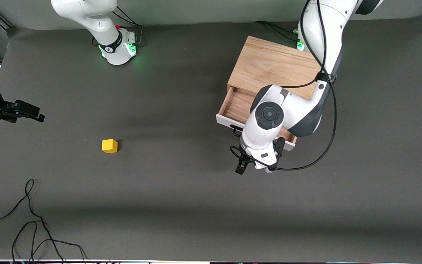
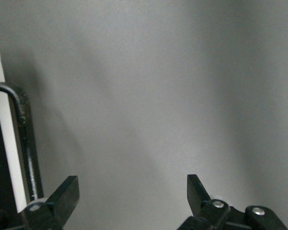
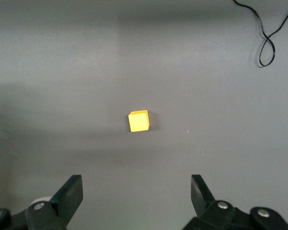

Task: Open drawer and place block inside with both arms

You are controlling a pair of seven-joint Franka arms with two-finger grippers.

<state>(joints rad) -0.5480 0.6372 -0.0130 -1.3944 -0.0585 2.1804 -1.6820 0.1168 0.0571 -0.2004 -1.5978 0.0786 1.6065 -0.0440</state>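
The drawer (image 1: 236, 105) stands partly pulled out of its oak box (image 1: 271, 64), with its light wood inside showing. Its white front panel (image 1: 225, 121) and black wire handle (image 1: 236, 129) face the front camera. My left gripper (image 1: 243, 165) hangs open just in front of the drawer, clear of the handle (image 2: 28, 143), with nothing between its fingers (image 2: 67, 191). The yellow block (image 1: 109, 146) sits alone on the grey mat toward the right arm's end. My right gripper (image 1: 35, 113) is open and empty, up in the air short of the block (image 3: 138, 121).
Loose black cables (image 1: 31, 220) lie on the mat near the front camera at the right arm's end; one loop (image 3: 268, 45) shows in the right wrist view. The left arm's wrist covers part of the drawer. Both bases (image 1: 119, 49) glow green.
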